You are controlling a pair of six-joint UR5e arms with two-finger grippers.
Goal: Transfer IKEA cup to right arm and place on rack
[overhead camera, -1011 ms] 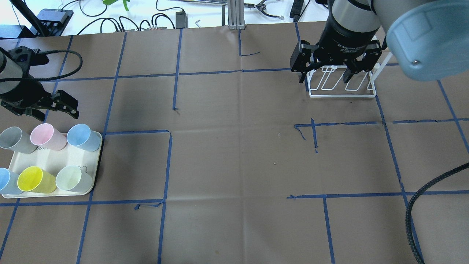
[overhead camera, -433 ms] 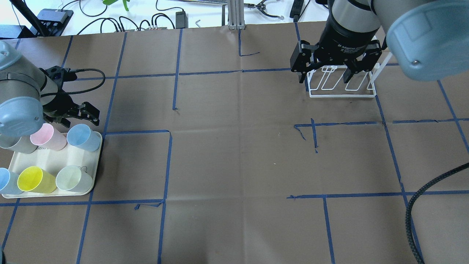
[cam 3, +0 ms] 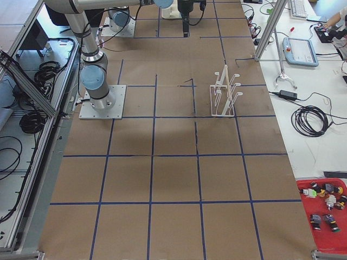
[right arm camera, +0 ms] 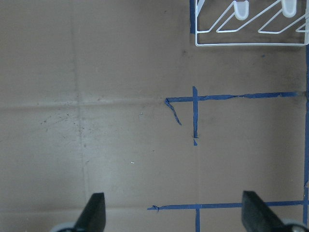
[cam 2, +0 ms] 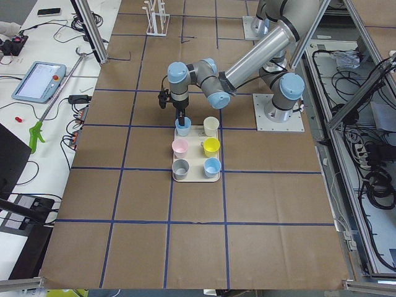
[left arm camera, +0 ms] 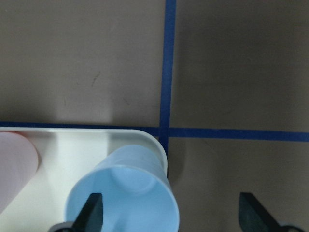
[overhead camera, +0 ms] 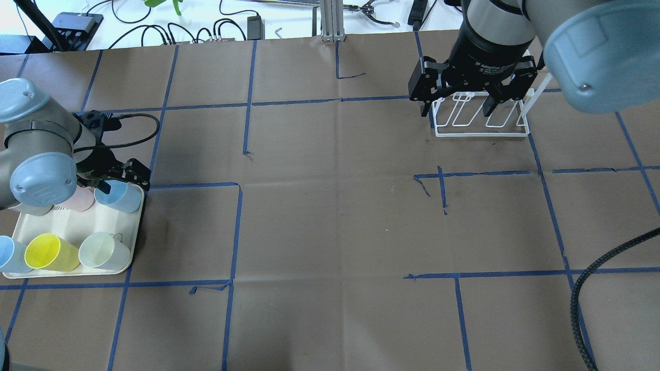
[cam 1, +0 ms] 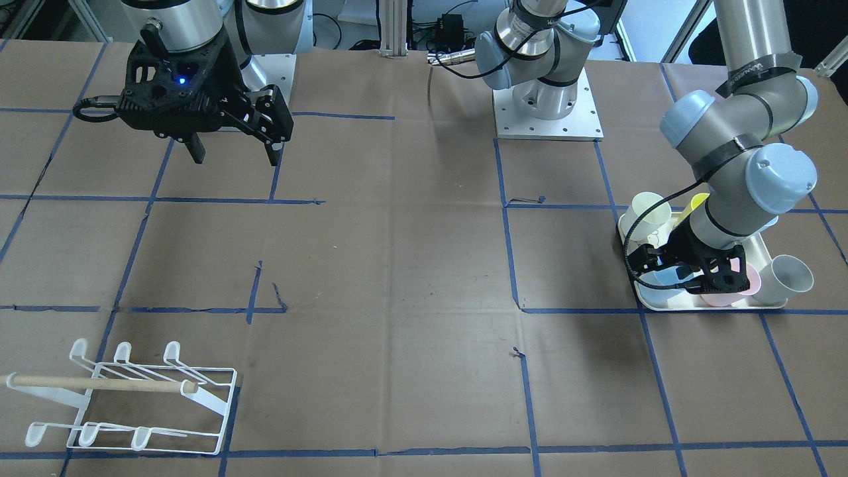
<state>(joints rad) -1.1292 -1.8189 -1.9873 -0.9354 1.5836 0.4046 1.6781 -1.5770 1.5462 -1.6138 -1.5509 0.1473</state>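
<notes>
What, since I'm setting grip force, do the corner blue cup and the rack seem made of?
Blue cup: probably plastic, matte pastel; thin even wall, uniform colour. Rack: thin bent wire, likely metal with a smooth white coating. Its handle: apparently bare light wood, a plain round dowel.

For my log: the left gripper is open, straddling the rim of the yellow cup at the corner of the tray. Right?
No: the left wrist view shows the left gripper open, straddling the rim of the light blue cup at the corner of the tray.
</notes>
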